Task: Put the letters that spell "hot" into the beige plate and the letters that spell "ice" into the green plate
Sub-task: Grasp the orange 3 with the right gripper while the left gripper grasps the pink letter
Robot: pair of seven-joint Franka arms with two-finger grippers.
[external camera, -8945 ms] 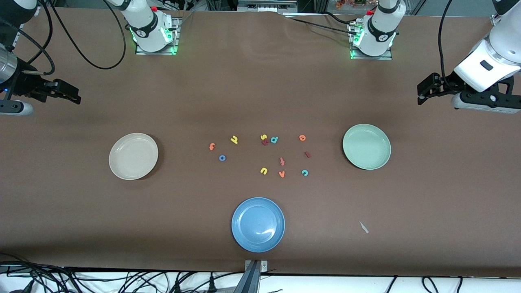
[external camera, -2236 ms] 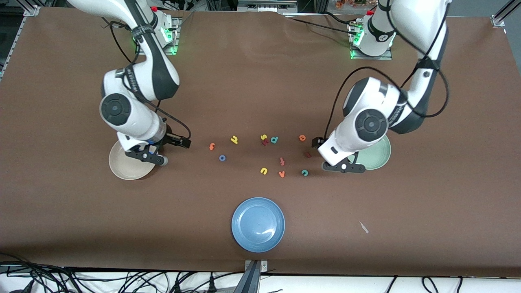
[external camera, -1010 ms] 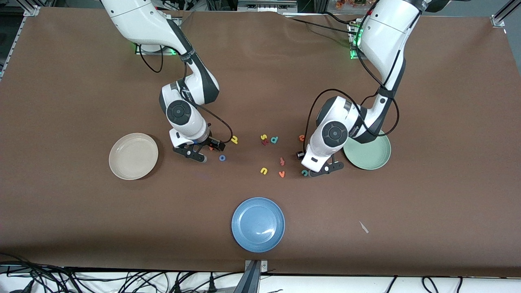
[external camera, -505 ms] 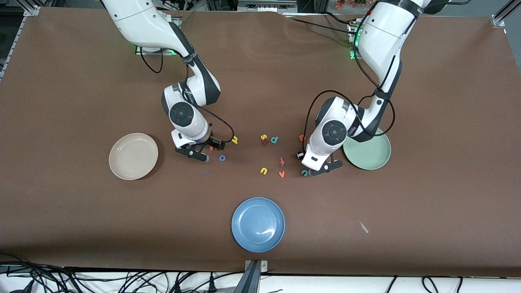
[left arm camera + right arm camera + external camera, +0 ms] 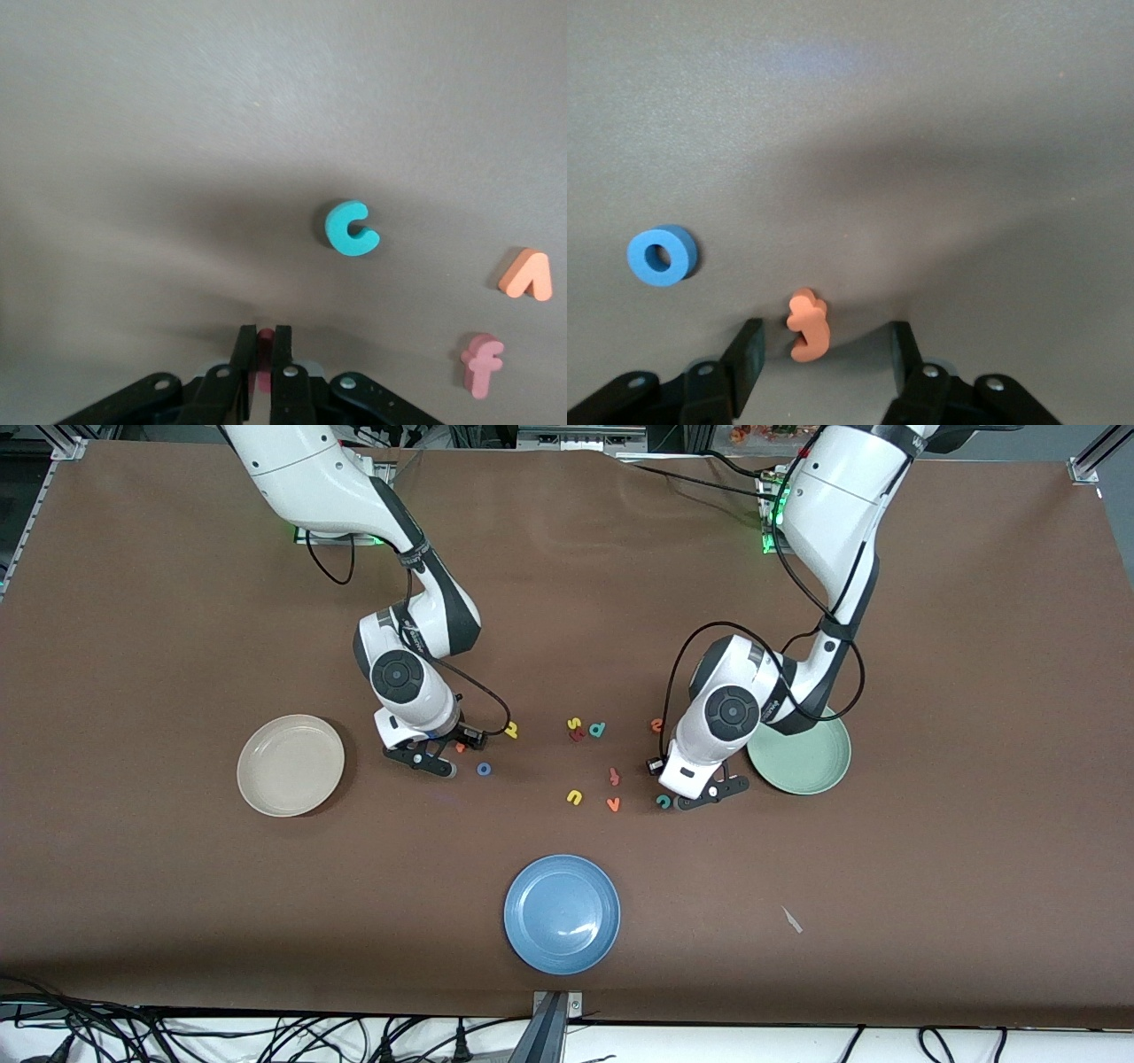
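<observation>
Left gripper [image 5: 262, 350] is pinched tight on the dark red foam bar i [image 5: 264, 337], down at the brown counter [image 5: 930, 824] just beside the pale green round plate [image 5: 811, 766]. Right gripper [image 5: 822, 350] is spread around the small orange foam t [image 5: 809, 325], fingers not touching it yet, low at the counter near the cream-beige round plate [image 5: 288, 766]. Letters look light, soft and thin, so likely to squash or flip; best pinched across flat edges. Blue foam ring o [image 5: 663, 255] lies just beside the t. Teal foam c [image 5: 351, 229], orange v [image 5: 527, 275] and pink-red f [image 5: 483, 364] lie near the i, all apart from it. Nothing blocks either lift. Both plates hold no letters yet.
</observation>
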